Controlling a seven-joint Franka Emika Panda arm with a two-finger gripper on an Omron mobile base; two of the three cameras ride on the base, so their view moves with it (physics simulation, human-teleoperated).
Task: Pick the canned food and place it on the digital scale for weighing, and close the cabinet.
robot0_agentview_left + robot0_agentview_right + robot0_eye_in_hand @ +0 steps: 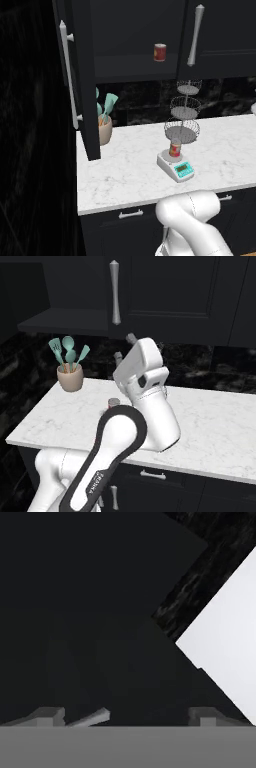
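The tin [175, 148] stands on the scale [176, 166]; gripper [127, 717] spread, empty. The cabinet door [80, 80] looks stiff: push its edge.

"FRANKA" lettering on robot arm [95, 482], faint

Canned food [175, 149] upright on digital scale [176, 167], cabinet [82, 75] seemingly open

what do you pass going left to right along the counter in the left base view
open black cabinet door → beige utensil pot with teal spatulas → red-and-yellow tin on the white digital scale, below a three-tier wire basket stand
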